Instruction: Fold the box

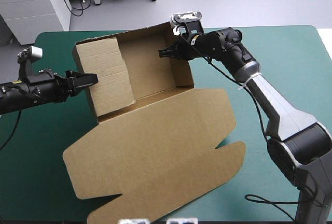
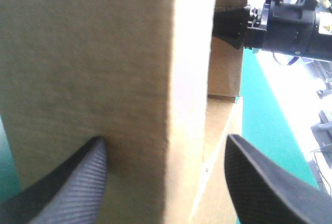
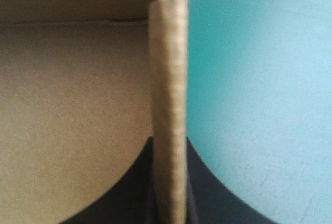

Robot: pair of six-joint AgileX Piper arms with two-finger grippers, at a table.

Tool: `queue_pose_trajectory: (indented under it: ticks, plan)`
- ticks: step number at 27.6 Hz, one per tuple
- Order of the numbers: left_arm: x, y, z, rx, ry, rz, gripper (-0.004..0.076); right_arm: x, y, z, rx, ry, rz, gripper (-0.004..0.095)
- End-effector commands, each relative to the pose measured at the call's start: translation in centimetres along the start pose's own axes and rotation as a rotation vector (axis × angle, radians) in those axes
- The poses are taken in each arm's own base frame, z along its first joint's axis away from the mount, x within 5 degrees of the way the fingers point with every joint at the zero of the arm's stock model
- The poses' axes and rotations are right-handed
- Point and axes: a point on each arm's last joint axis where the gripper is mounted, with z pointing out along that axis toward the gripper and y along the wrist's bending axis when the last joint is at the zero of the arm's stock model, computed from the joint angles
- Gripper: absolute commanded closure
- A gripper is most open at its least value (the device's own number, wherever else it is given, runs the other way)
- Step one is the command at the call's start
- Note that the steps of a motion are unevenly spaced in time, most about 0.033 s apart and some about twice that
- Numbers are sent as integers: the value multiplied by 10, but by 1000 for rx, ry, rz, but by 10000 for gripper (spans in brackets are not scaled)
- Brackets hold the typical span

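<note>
1. Teal-green cover [image 1: 290,63] lies bare to the right and at the near left, giving you room there.
2. The brown box [image 1: 155,146] sits mid-table, its long axis running far to near: tray far, lid flat toward the near edge.
3. Your right gripper [image 1: 167,53] pinches the tray's right wall.
4. Your left gripper [image 1: 85,80] is spread, straddling the left wall.

Box [image 1: 155,130] was plain brown throughout, its folded wall faintly creased in parallel lines. Table cover [image 1: 290,68] was teal-green, unpatterned. Fingers [image 2: 67,193] of the left gripper [image 2: 165,140] were black with a fine woven texture.
</note>
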Motion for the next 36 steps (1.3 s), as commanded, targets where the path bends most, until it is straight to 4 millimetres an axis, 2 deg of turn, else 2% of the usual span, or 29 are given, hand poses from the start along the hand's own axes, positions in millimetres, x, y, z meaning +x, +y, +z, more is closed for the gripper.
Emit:
queue_pose_trajectory:
  ticks: [1,5,13,22,32,33,34,35,36]
  plan:
    - [-8,-18,-8,63,-92,17,256,-27,10,-30,-36,-178,46,908]
    - [-8,-15,-8,31,-90,28,256,-29,12,-16,-74,-173,98,908]
    - [-5,1,-9,-152,-52,72,257,-41,31,-11,-147,-210,95,907]
    - [-3,28,-8,-368,26,81,258,-31,66,6,-193,-178,34,907]
    - [0,56,-15,-637,90,42,270,-20,95,10,-183,-148,-81,907]
    - [0,56,-15,-637,88,30,280,-19,94,10,-179,-145,-84,907]
    - [0,55,-14,-624,77,1,326,-19,93,10,-165,-137,-98,907]
    - [0,54,-14,-611,72,-6,391,-18,92,11,-153,-133,-110,907]
    - [-1,52,-12,-582,62,-15,513,-17,90,11,-131,-117,-122,907]
